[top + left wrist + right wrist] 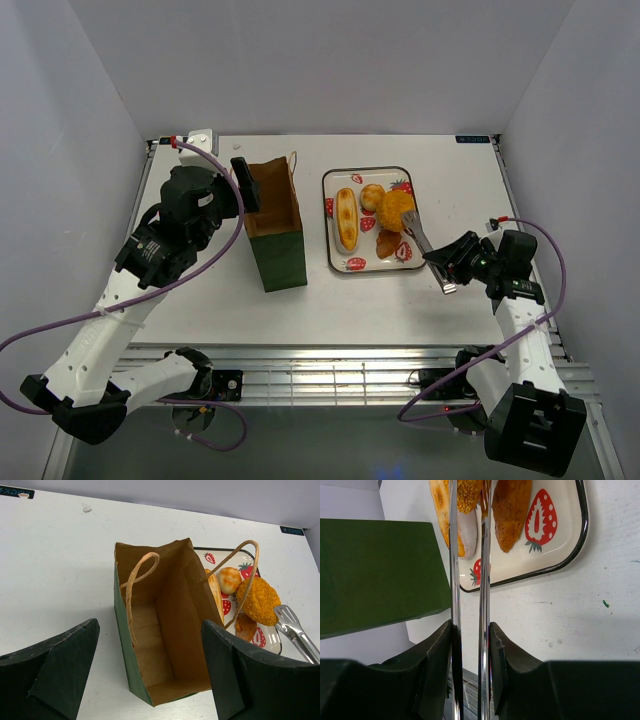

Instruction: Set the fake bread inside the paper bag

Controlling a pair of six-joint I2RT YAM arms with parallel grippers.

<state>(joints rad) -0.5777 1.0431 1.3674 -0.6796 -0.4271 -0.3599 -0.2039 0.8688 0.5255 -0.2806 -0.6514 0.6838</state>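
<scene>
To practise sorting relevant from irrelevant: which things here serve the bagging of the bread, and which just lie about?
In the job: bag, long roll, round bun, oval bun, dark piece, tongs, right gripper.
Lying about: tray.

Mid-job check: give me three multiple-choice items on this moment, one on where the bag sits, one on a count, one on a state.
1. In the top view, the paper bag stands:
A) left of the tray
B) right of the tray
C) on the tray

2. Pieces of fake bread on the tray:
A) two
B) four
C) six

3. The right gripper is:
A) open and empty
B) shut on the tongs
C) shut on a bag handle

Answers:
1 A: the bag is left of the tray, with bare table between them.
2 B: a long roll, a small bun, a large orange bun and a dark piece lie there.
3 B: its fingers press both tong arms.
</scene>
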